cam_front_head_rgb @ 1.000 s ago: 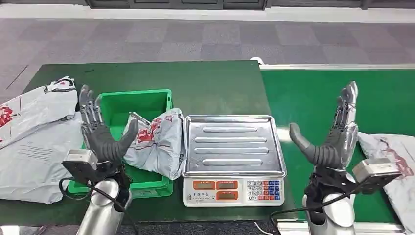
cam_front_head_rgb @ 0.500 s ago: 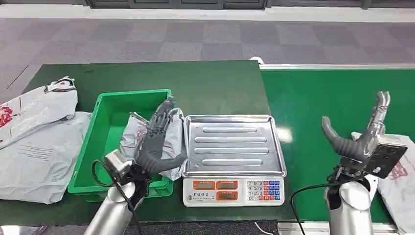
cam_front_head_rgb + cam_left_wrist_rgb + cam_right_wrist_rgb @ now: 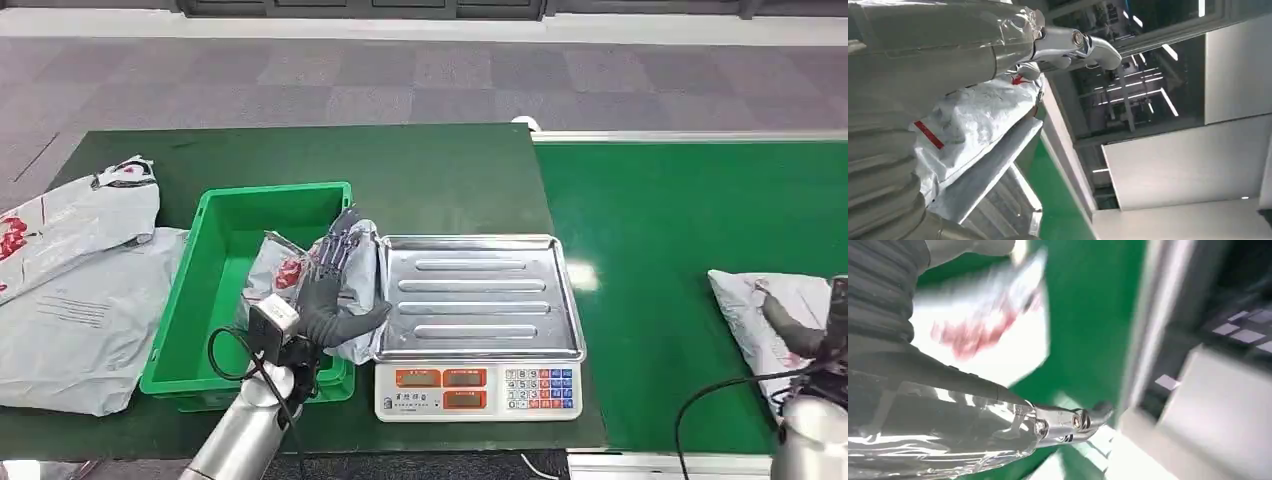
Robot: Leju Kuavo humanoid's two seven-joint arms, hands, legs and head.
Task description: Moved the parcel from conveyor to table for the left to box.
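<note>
- Two parcels matter: one parcel [image 3: 310, 290] leans on the green bin's [image 3: 190, 330] three-o'clock wall, the left hand [image 3: 330, 285] laid over it, fingers spread, not visibly gripping.
- Scale [image 3: 475, 300]: bare tray.
- Conveyor parcel [image 3: 775, 320], three o'clock, moved a little left; right hand [image 3: 810, 335] at it, grip probably unformed, cannot tell.

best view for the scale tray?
Head view: the whole scale tray shows from above, bare. Left wrist view catches just one edge beside the parcel. Right wrist view gives none of the scale.
</note>
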